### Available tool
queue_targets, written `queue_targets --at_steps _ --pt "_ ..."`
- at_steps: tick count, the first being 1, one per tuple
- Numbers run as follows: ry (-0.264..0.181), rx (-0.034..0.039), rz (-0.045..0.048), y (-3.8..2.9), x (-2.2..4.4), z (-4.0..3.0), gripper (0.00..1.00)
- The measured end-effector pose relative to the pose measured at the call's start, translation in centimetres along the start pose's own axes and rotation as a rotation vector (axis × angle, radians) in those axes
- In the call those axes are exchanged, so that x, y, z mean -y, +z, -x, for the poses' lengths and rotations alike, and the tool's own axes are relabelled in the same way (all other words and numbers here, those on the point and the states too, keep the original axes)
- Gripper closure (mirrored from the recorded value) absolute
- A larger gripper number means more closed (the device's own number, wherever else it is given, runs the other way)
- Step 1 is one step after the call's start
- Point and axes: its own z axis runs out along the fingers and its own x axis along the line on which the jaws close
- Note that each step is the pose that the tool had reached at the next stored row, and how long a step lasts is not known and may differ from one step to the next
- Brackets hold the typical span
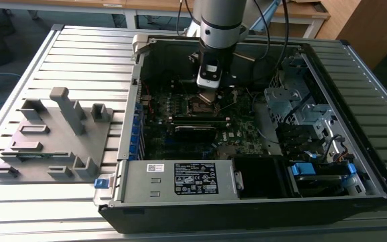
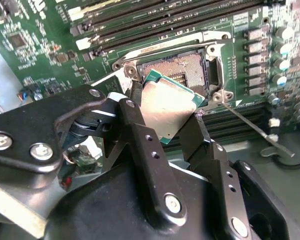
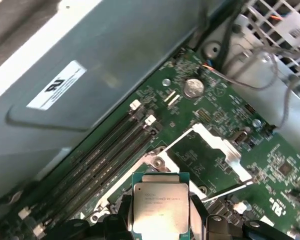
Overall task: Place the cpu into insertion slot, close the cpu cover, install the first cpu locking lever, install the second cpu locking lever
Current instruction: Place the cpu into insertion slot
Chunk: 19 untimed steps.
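Note:
My gripper (image 1: 207, 86) hangs inside the open computer case, shut on the cpu (image 2: 176, 100), a flat square chip with a dull silver top. In the second wrist view its black fingers (image 2: 140, 125) clamp two opposite edges, and the chip sits tilted just above the insertion slot (image 2: 187, 70), whose contact field lies uncovered. The first wrist view shows the cpu (image 3: 160, 202) from above, with the cpu cover (image 3: 226, 150), a silver frame with a square window, swung open beyond it. A thin locking lever (image 2: 255, 131) stands raised beside the slot (image 1: 203, 104).
Long black memory slots (image 3: 110, 155) run beside the socket. The power supply box (image 1: 180, 179) fills the case's near side and a drive cage (image 1: 294, 103) stands at the exterior view's right. A grey fixture with pegs (image 1: 52, 136) lies outside on the slatted table.

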Motion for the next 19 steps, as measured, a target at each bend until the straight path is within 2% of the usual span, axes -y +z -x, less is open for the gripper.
queue_targets --at_steps 19 --pt "0.345 0.0269 0.0058 0.17 0.01 0.0 0.46"
